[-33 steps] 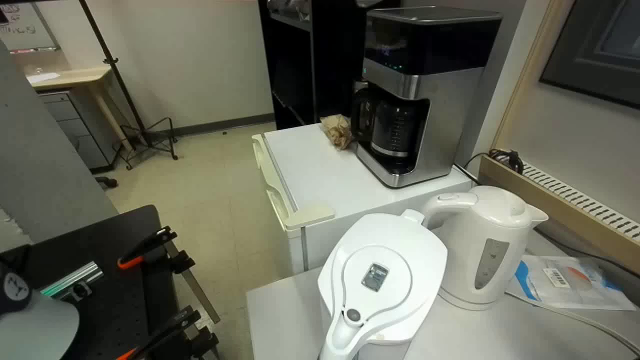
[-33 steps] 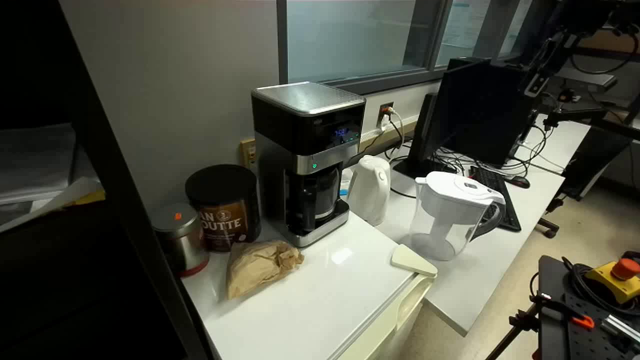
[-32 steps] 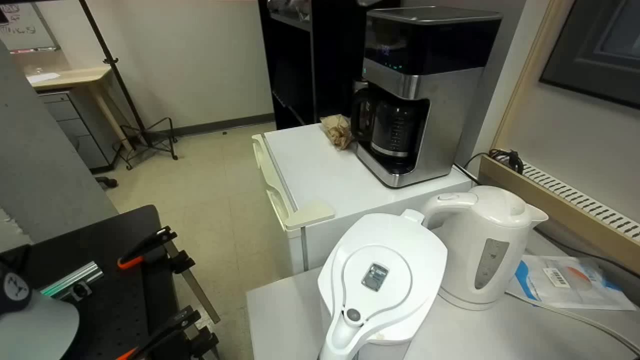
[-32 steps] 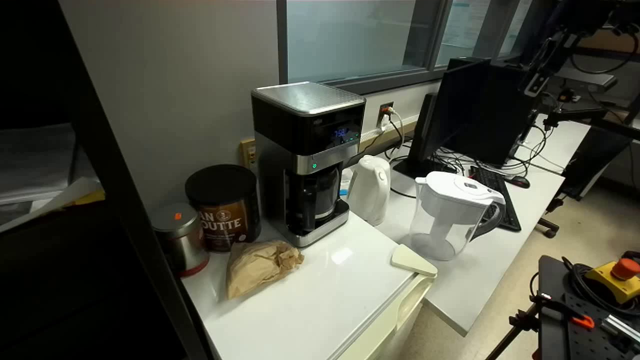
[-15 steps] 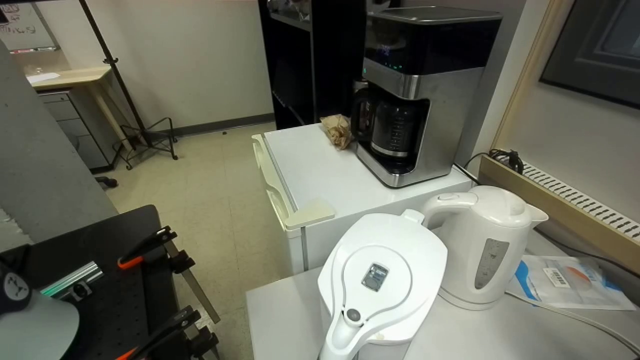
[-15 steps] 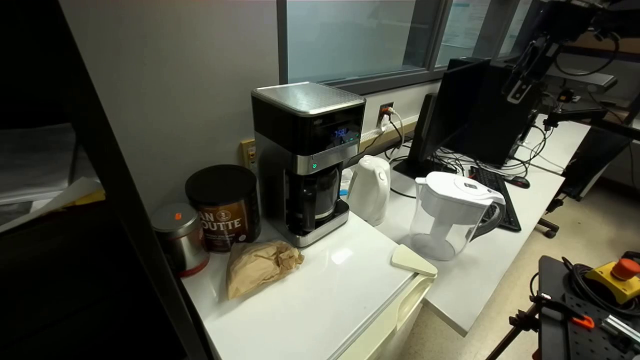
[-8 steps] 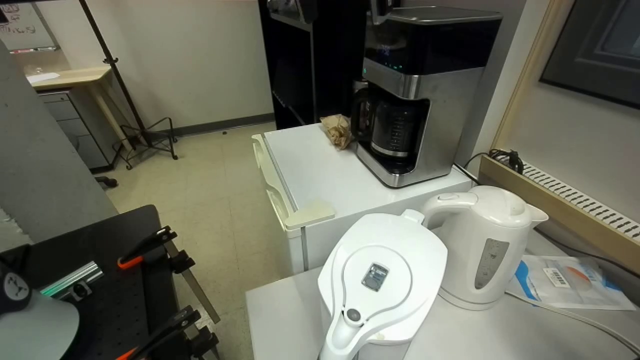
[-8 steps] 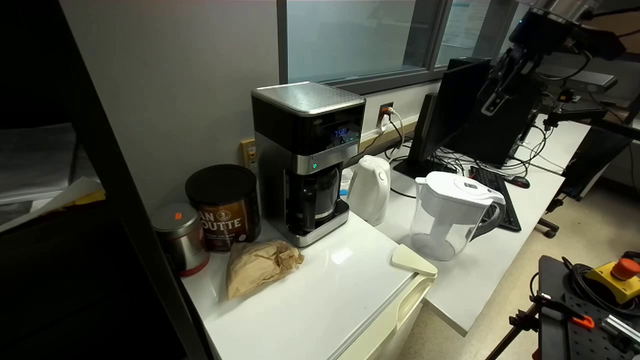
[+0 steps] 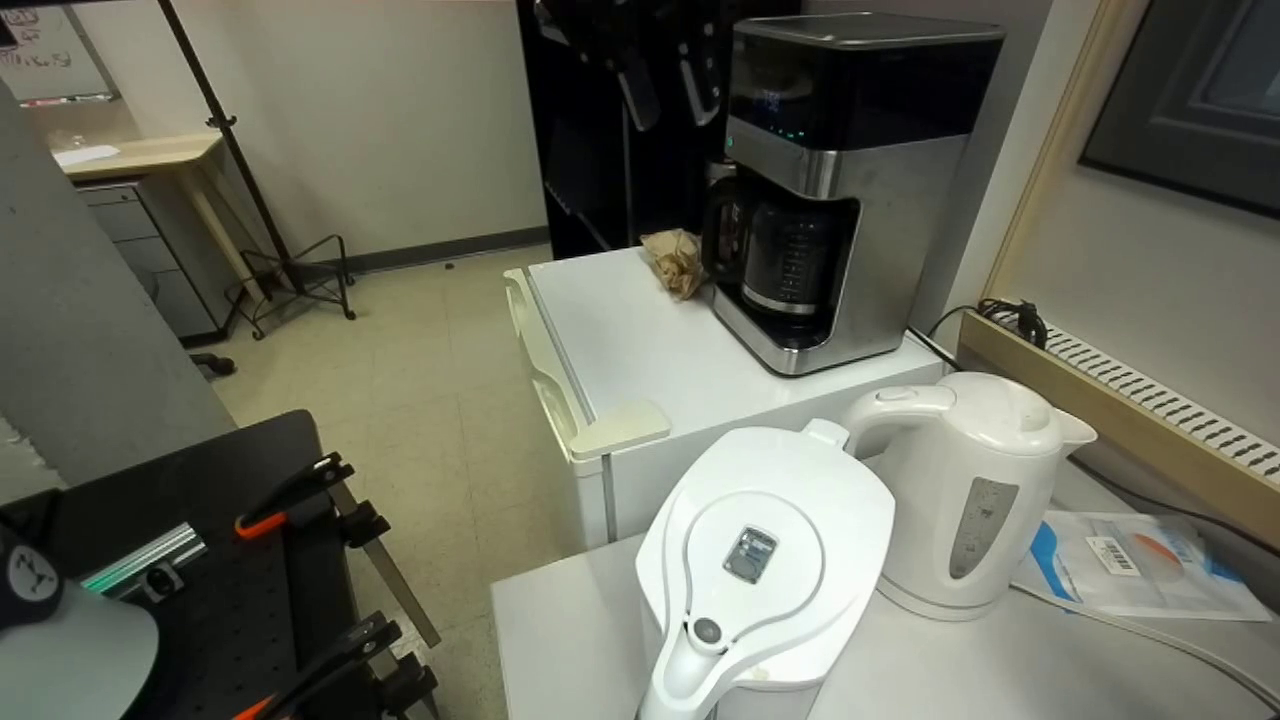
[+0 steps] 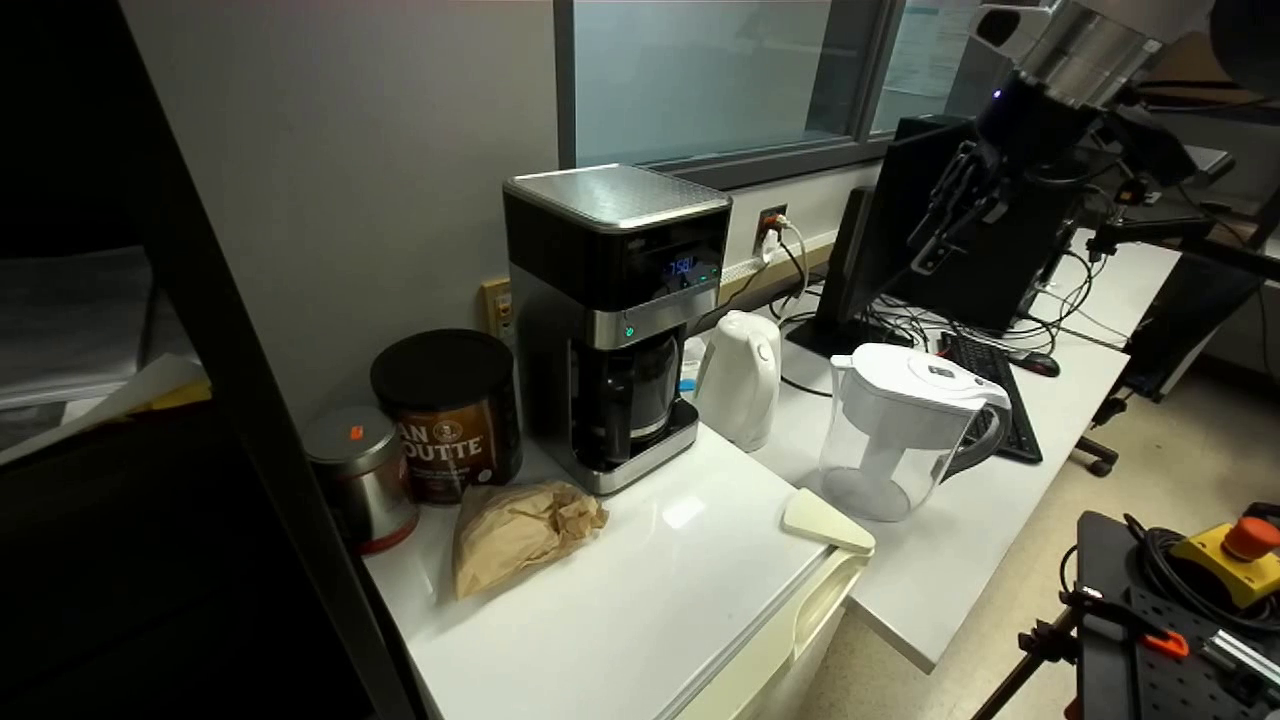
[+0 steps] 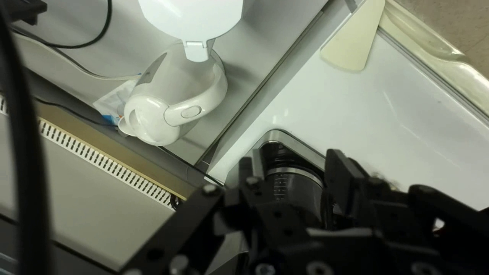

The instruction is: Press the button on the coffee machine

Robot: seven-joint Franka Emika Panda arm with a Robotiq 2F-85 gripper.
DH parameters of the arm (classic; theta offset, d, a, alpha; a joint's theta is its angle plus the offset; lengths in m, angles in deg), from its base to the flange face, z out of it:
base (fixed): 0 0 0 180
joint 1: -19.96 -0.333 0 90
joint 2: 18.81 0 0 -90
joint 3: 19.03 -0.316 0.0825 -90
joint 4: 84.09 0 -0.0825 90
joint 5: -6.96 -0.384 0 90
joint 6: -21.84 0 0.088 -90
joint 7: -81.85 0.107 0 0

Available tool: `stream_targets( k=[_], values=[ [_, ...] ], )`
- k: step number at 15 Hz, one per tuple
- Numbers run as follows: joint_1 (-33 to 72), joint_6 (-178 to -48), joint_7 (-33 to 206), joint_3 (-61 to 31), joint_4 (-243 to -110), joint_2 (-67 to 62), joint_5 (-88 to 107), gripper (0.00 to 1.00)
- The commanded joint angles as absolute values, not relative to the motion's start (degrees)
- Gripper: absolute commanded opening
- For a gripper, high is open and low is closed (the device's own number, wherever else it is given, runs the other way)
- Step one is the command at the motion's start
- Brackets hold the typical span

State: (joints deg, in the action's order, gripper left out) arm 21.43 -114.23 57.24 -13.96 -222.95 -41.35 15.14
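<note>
The coffee machine [image 10: 612, 262] stands upright on a white surface, with black top, silver band and dark glass carafe [image 9: 790, 255]. A lit display [image 10: 682, 266] and a small green-lit button [image 10: 630, 331] show on its front; the green light [image 9: 729, 141] also appears from the side. My gripper [image 9: 675, 106] hangs in the air in front of the machine's upper part, pointing down, apart from it. In the wrist view the fingers [image 11: 345, 179] of my gripper [image 11: 292, 163] are spread partway, nothing held. The carafe and machine base [image 11: 301, 149] lie beyond them; the machine's buttons are hidden there.
A white kettle [image 10: 740, 380] and a white filter jug [image 10: 885, 430] stand beside the machine. Near its other side are a paper bag [image 10: 525, 540], a large coffee tin [image 10: 447, 420] and a smaller tin [image 10: 360, 470]. Monitors [image 10: 975, 220] stand behind the arm.
The arm has come down and toward the coffee machine, bringing the gripper into both exterior views. Its fingers have drawn closer together but remain apart. The objects have stayed put.
</note>
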Motion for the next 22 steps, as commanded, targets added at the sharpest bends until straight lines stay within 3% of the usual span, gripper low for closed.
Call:
stream_targets(
  k=[1,3,4,14,22],
  values=[
    [20.8,-118.9,60.4,-15.9,-224.8,-40.4,18.2,0.16],
    [20.7,-122.2,62.0,-17.0,-225.7,-39.8,19.7,0.01],
    [20.8,-123.6,62.8,-17.6,-226.1,-39.4,20.4,0.0],
    [22.6,-138.6,73.2,-22.4,-227.1,-32.3,28.3,0.0],
    [31.9,-147.6,95.0,-28.0,-223.3,-25.8,51.3,0.0]
  ],
)
